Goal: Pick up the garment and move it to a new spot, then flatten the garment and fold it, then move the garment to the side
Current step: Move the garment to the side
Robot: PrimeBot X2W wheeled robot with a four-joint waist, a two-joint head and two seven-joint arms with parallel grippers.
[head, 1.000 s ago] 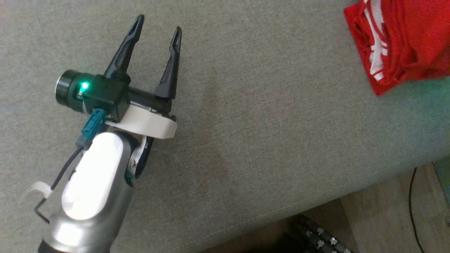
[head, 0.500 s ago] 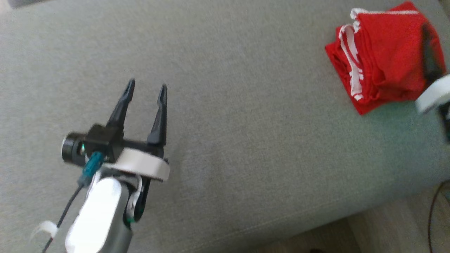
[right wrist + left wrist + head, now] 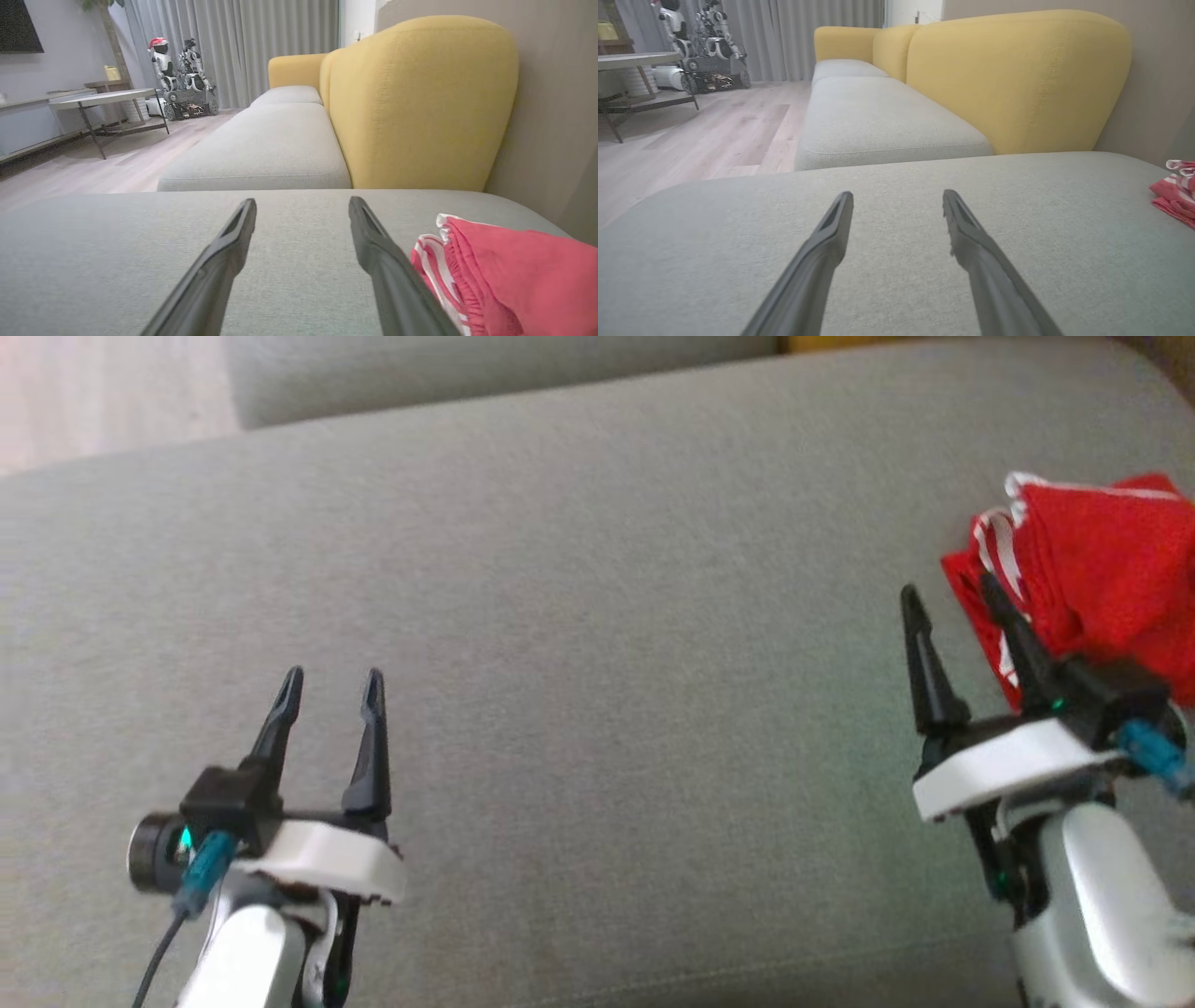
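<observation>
**Red garment folded at the right end of the sofa seat, both hands released**

We see the garment (image 3: 1102, 569) lying on the grey sofa seat (image 3: 597, 616), far over on the robot's right, close to the seat's rounded end and the wall (image 3: 560, 116) behind it. It is a bright red fabric with a slightly coarse, knit-like surface, gathered into a compact, thick bundle of several layers. Along the side that faces the middle of the seat the layered edges show, and white stripes and a white trim run along them. Its top surface is mostly smooth, with soft creases near the striped edge.

Our right hand (image 3: 946, 586) hovers just beside that striped edge, jaws wide apart and holding nothing. In the right wrist view the garment lies immediately to the right of the hand's right finger (image 3: 397, 280); we cannot tell whether the finger touches the cloth.

Our left hand (image 3: 333, 676) is well apart from the garment, over the bare left part of the seat, also spread open and empty.

Beyond the seat we see a yellow backrest (image 3: 1017, 79) and a pale wooden floor (image 3: 714, 126).
</observation>
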